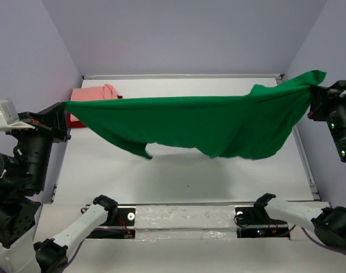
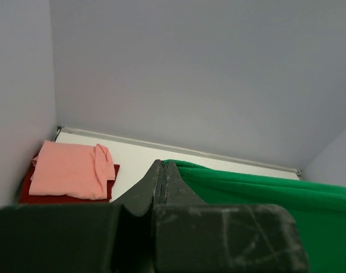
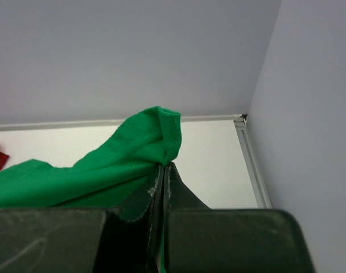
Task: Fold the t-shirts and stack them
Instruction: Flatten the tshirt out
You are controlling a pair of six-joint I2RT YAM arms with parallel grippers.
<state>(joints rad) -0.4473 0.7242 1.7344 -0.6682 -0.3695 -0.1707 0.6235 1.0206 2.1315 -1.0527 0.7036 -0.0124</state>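
While left hand (image 1: 65, 106) and right hand (image 1: 314, 91) clamp it, green t-shirt (image 1: 207, 122) hangs.

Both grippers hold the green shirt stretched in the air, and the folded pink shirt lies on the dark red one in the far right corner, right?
Not quite. The pink shirt on the dark red shirt lies in the far left corner, as the top external view shows. The rest holds: the left gripper and right gripper hold the green shirt stretched in the air.
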